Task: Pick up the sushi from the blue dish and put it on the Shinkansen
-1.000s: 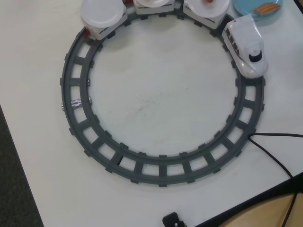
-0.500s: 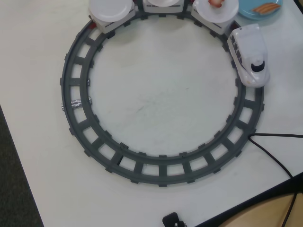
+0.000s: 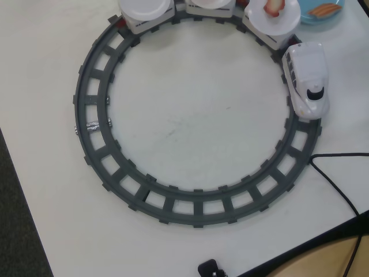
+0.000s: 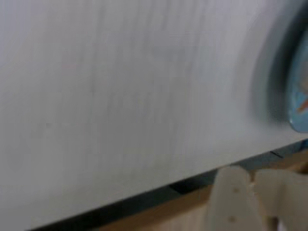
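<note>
the sushi (image 3: 323,10) lies on the blue dish (image 3: 336,14) at the table's (image 3: 196,115) top right corner, behind the shinkansen (image 3: 308,81). a reach could clip the train or its plates (image 3: 272,14). the gripper (image 4: 252,180) is blurred; i cannot tell if its jaws are spread, and it holds nothing visible.

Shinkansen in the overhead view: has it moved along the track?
Yes. The Shinkansen has rolled clockwise, further down the right side of the track, away from the blue dish.
</note>
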### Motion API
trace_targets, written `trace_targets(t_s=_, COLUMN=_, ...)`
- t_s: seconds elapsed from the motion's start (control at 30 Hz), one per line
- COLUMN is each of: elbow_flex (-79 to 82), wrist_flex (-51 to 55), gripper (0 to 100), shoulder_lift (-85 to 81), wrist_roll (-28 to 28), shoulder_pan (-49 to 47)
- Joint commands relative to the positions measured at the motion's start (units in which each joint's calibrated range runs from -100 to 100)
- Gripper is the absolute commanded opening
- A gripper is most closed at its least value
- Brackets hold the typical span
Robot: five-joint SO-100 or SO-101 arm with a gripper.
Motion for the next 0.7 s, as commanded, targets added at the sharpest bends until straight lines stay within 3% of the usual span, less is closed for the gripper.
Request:
trace_targets(t_s=0.0, elbow_flex=-18.7, wrist_flex=-0.4, gripper=2, shoulder_lift=12.8, wrist_roll=0.1, shoulder_pan=0.5)
trace_targets(t_s=0.3, elbow_flex=-44.5, wrist_flex=-1.2, gripper=2, shoulder_lift=35.4, wrist_roll=-2.1, shoulder_pan=4.0)
trace_targets(t_s=0.5, elbow_flex=-53.4, wrist_flex=-1.6, gripper=3, shoulder_lift=47.6, wrist_roll=-3.7, shoulder_pan=3.0)
trace_targets(t_s=0.67, elbow_flex=-60.8, wrist_flex=-0.9, gripper=18, shoulder_lift=58.0, wrist_roll=-3.8, shoulder_pan=1.4)
